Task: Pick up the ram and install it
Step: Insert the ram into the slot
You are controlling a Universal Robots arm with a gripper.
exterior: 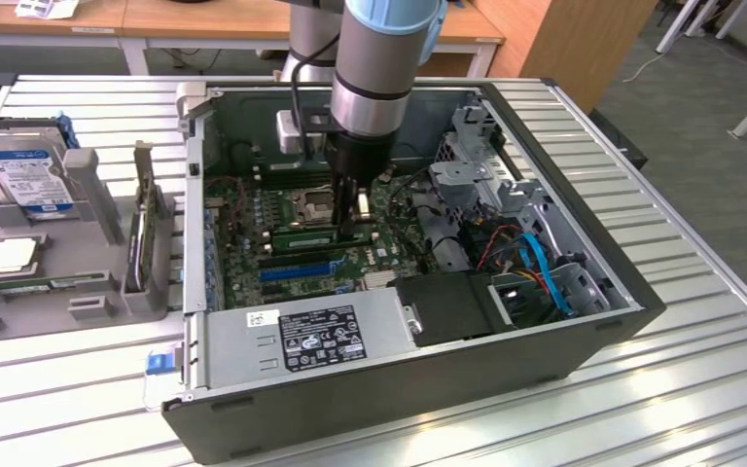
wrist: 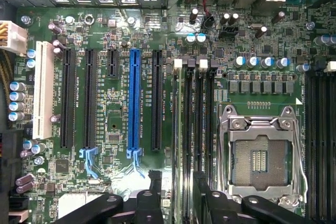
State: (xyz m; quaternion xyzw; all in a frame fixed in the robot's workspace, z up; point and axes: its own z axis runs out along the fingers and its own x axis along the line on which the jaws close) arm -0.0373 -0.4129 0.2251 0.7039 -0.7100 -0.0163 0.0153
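The gripper (wrist: 177, 178) hangs vertically inside the open computer case (exterior: 607, 292), directly over the motherboard (wrist: 110, 129), with its two black fingers (wrist: 155, 179) spread apart. The ram (wrist: 178, 129) stands on edge between them, and a narrow gap shows on each side, so neither finger pinches it. The ram appears to be seated in the memory slot nearest the expansion slots, between the black expansion slot (wrist: 156, 100) and the CPU socket (wrist: 260, 156). A white latch (wrist: 178, 64) stands at its far end. Its long axis runs parallel to the bright-blue slot (wrist: 134, 103) and to the neighbouring empty memory slots (wrist: 202, 124), and at right angles to the line on which the jaws close. From the gripper, the stick extends lengthwise away along the board. In the exterior view the ram (exterior: 306, 237) lies toward the exterior view's left of the gripper (exterior: 357, 216), and the fingertips are near one end rather than mid-length. The ram is a thin, rigid green circuit-board strip, seen almost edge-on. The slots are long, moulded plastic channels. The socket is a bare metal frame with a matt grey contact field. The motherboard surface is glossy green and densely populated with cylindrical capacitors. The single arm is the only manipulator, and it is well placed over the slot.
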